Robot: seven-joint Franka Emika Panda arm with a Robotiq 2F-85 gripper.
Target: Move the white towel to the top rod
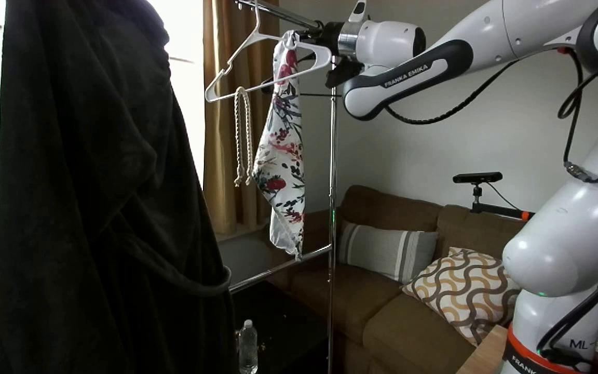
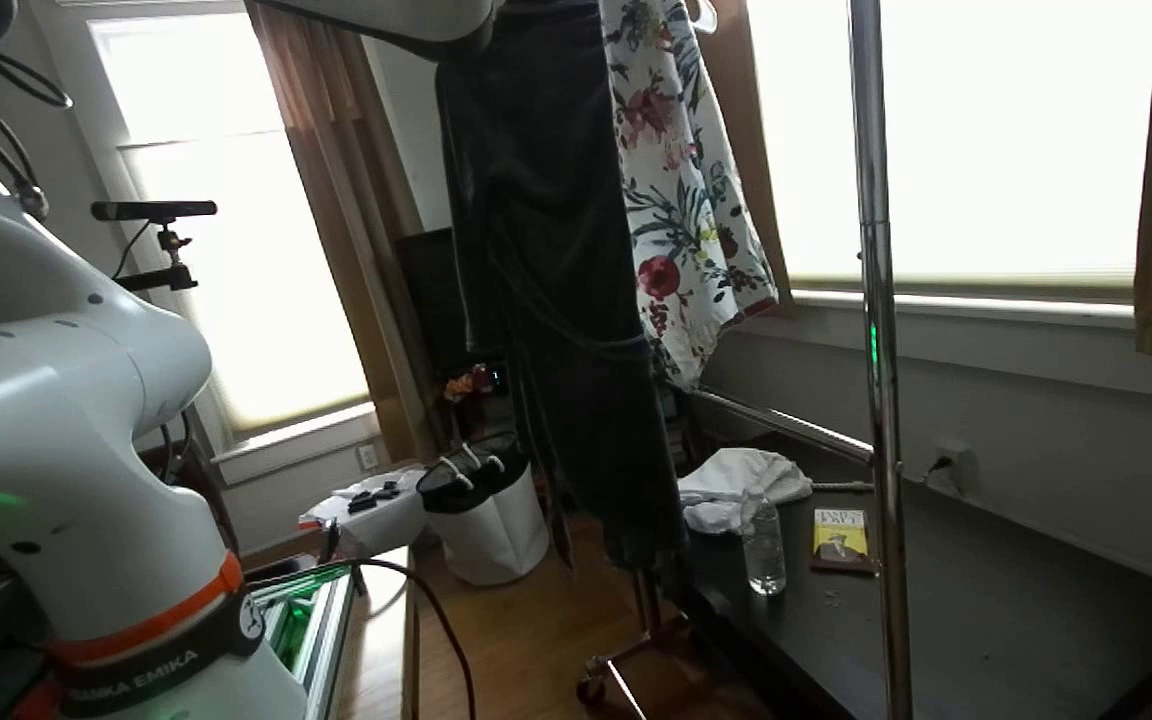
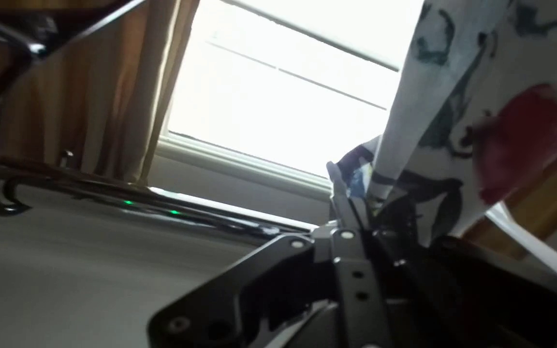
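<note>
We find the white floral towel, which we take to be the one meant, just below the top rod, falling in a long narrow drop from its gathered upper end. The jaws are closed together on that bunched end, pinching it near the top rod, as the wrist view bears out. Gripping one gathered end leaves the rest loose; we judge this handy for reaching high, though it gives little say over how the cloth spreads. In an exterior view the white plastic hanger also dangles below the top rod, presumably hooked on it, though the curl at its top is out of sight. It overlaps the towel there, and we cannot tell whether the cloth runs through its frame or only beside it. A braided rope is looped over the hanger, hence its two strands. The dark robe probably hangs from the same support. Far lower than the top rod, a water bottle stands on the table. With the towel not yet draped, we would raise the bunched end over the top rod, clear of the hanger, since a snag could tug the cloth loose.
</note>
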